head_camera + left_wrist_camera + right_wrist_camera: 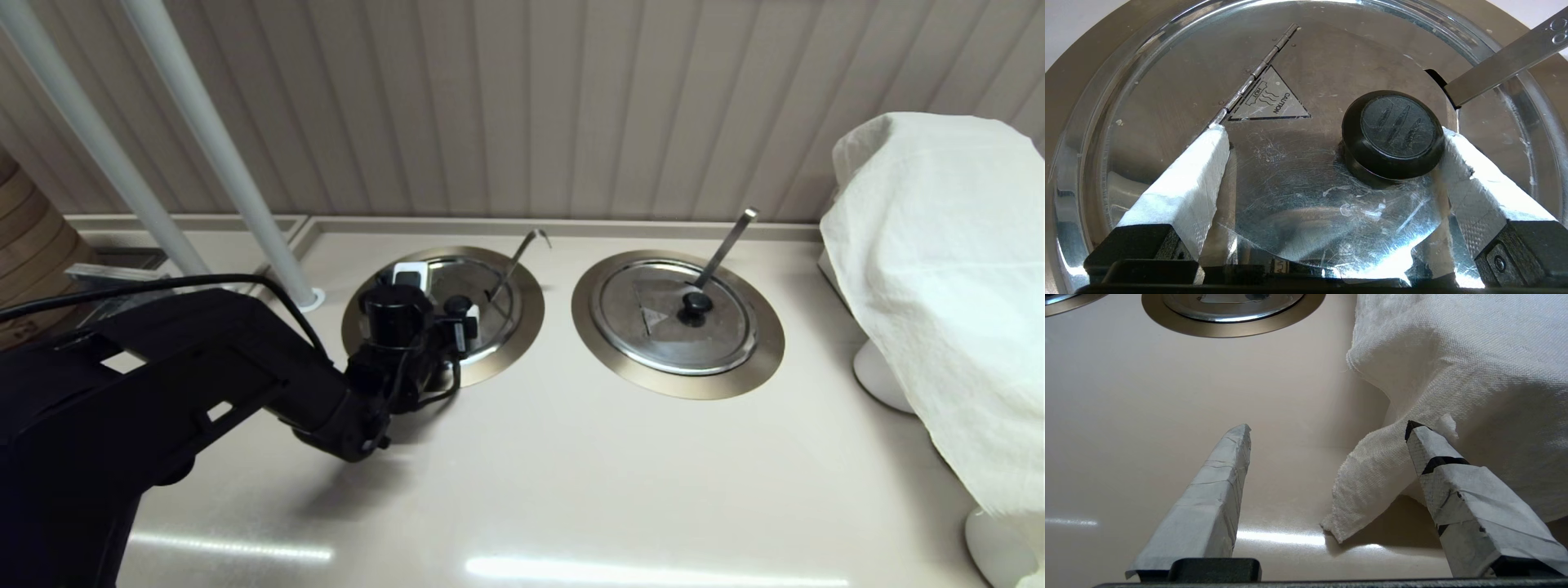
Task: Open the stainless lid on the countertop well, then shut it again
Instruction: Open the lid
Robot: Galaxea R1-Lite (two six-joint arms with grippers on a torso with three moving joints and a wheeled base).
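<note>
The stainless lid (469,278) lies flat in the left countertop well, inside its bronze-steel ring (526,314). Its thin hook-ended handle (522,253) sticks up through the edge notch. My left gripper (441,298) hovers low over the lid, open. In the left wrist view the lid (1331,61) shows a hinge line and a triangle caution mark (1269,100). The black knob (1394,132) sits between the taped fingers of my left gripper (1333,132); one finger (1470,175) touches the knob's side, the other (1188,179) stands well apart. My right gripper (1329,428) hangs open over bare counter.
The twin lid (678,318) with a straight flat handle (727,245) lies closed to the right. A white cloth (947,286) covers something at the right edge, and its corner (1363,486) hangs by my right gripper. Two white poles (220,155) rise at the back left.
</note>
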